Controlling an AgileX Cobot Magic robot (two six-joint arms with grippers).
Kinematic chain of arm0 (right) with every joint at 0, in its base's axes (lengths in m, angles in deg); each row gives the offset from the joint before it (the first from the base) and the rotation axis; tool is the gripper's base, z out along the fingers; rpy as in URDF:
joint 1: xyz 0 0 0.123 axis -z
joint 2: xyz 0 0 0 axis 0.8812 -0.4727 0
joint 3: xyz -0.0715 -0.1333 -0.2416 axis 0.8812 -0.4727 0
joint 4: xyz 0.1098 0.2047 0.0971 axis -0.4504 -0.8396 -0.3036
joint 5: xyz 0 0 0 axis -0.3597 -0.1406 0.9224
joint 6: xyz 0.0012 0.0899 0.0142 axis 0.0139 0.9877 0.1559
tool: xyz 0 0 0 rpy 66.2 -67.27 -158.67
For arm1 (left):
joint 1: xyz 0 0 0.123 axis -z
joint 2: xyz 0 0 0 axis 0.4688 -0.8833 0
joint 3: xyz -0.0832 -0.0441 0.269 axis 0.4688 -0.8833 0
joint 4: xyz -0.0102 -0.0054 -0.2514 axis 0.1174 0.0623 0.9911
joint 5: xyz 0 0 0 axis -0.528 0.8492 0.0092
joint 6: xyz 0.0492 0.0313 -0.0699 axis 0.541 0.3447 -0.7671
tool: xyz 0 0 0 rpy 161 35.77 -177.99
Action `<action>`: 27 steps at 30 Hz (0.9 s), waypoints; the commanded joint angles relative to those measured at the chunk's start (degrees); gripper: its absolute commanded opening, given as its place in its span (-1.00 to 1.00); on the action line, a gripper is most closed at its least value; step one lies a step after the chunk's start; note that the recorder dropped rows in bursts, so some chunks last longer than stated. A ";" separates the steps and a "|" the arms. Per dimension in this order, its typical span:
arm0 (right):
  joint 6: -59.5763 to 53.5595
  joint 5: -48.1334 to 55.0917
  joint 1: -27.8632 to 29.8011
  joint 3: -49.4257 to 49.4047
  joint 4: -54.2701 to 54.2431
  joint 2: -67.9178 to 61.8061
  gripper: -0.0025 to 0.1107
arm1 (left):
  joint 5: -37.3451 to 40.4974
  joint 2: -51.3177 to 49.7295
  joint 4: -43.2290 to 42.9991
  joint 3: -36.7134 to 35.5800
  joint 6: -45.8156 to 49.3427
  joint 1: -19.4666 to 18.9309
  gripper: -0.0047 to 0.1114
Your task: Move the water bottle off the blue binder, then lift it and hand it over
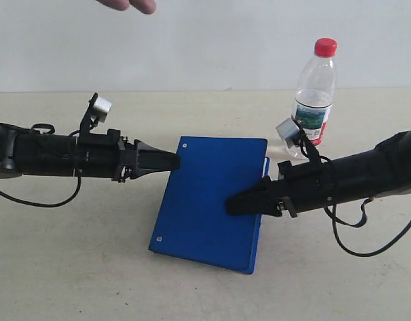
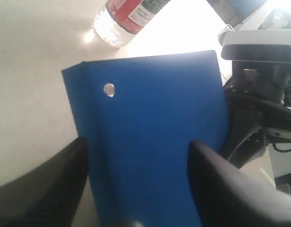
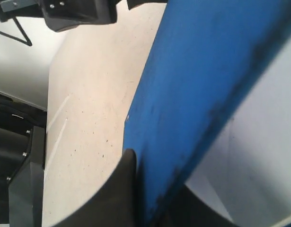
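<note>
The water bottle [image 1: 315, 93] stands upright on the table behind the binder's far right corner, red cap up; its lower part also shows in the left wrist view [image 2: 131, 12]. The blue binder [image 1: 205, 194] lies mid-table, two silver rivets [image 2: 109, 89] showing. My right gripper [image 1: 233, 204] is shut on the binder's right edge, with the blue cover [image 3: 202, 80] pinched between its fingers [image 3: 128, 163] and white pages beneath. My left gripper [image 1: 175, 160] is open at the binder's left edge, and its fingertips [image 2: 81, 142] straddle the cover [image 2: 154, 118] without holding it.
A person's fingers [image 1: 128, 5] reach in at the top left of the exterior view. Black cables [image 1: 355, 221] loop down from both arms onto the beige table [image 1: 71, 267]. A pale wall runs behind.
</note>
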 commanded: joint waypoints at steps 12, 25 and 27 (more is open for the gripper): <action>-1.44 1.31 -0.07 0.09 5.05 3.59 -0.96 | 4.86 -6.63 0.21 3.33 3.72 0.00 0.07; 1.24 1.31 -0.07 0.09 0.09 3.59 -0.96 | 4.86 -6.74 -0.54 7.64 -1.16 3.30 -0.61; 1.40 1.31 -0.07 0.09 0.09 3.59 -0.96 | 4.86 -6.74 -0.54 8.73 -1.87 4.04 -0.84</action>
